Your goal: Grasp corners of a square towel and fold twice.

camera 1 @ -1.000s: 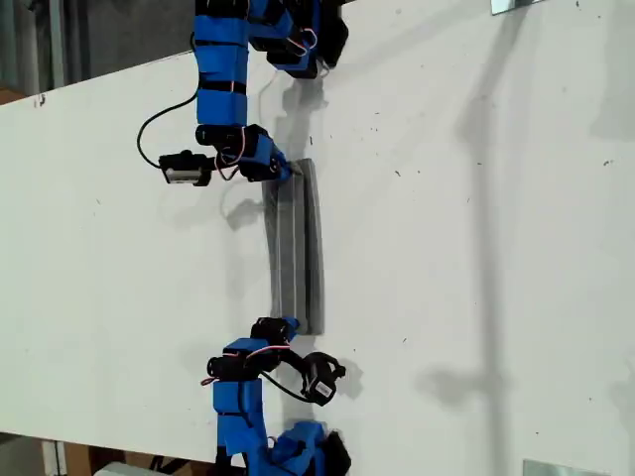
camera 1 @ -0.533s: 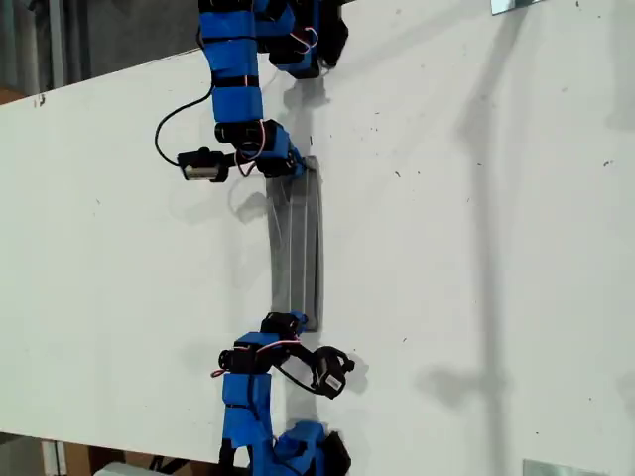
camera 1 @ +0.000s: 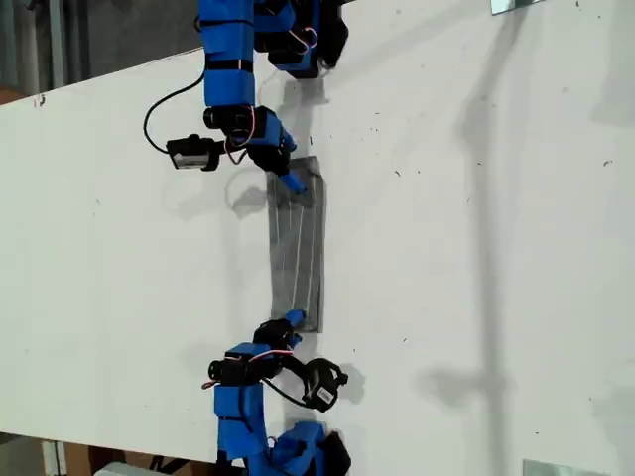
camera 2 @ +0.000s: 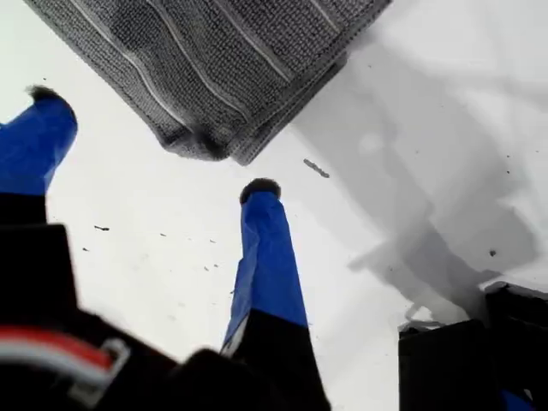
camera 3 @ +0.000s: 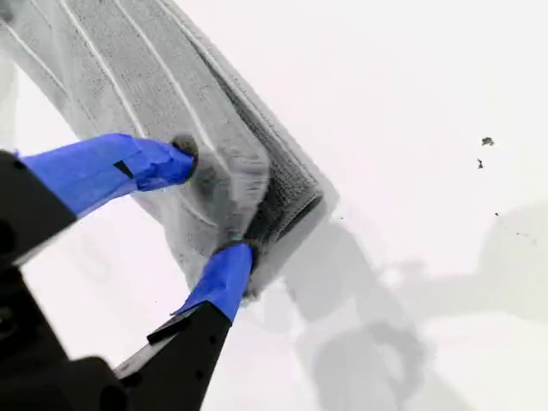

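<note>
Towel folded into a narrow grey strip with thin white stripes, lying flat near the middle of the white bench, well clear of its edges. In the exterior view, one blue arm reaching to each short end of the strip, the strip stretched between them. At my first gripper, blue fingers spread wide and released, grasping nothing, tips down by the bare bench on either side of a rounded corner of the folded cloth; that corner just beyond the tips, apart from them, layers stacked at its edge. At my second gripper, fingers grasping the strip's other end: one tip pressed on the top face, the other against the folded edge below, cloth bunched between them. Stripes running along the length of the strip.
</note>
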{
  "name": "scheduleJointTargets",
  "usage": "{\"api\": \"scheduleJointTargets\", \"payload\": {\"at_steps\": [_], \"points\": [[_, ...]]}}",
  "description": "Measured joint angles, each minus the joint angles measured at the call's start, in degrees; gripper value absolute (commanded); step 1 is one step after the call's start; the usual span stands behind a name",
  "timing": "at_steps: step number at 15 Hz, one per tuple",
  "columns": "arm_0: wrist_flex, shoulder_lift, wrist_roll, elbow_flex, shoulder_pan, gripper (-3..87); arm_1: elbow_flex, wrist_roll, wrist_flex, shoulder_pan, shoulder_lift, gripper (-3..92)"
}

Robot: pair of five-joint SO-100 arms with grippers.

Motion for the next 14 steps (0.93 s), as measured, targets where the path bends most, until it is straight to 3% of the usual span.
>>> {"api": "scheduleJointTargets", "payload": {"at_steps": [4,8,9,11,12,14], "points": [[0.53,10.55,0.88,10.55,-6.77,20.2,3.34,-4.39,-7.03,5.71,-5.19,38.8],[-11.25,15.91,3.25,28.04,-14.59,20.3,3.34,-8.53,-12.22,10.37,-20.21,41.5],[-13.89,16.52,3.78,30.94,-15.73,20.3,2.72,-9.23,-12.74,10.99,-23.73,38.1],[-16.70,19.07,4.57,35.77,-18.37,20.4,1.05,-10.02,-12.83,11.34,-25.66,10.0],[-18.72,20.30,4.57,38.23,-19.42,20.4,0.62,-10.11,-13.45,10.28,-25.14,2.1],[-22.15,21.53,5.71,43.07,-22.15,20.4,4.75,-7.82,-13.54,10.55,-22.06,-0.1]]}}
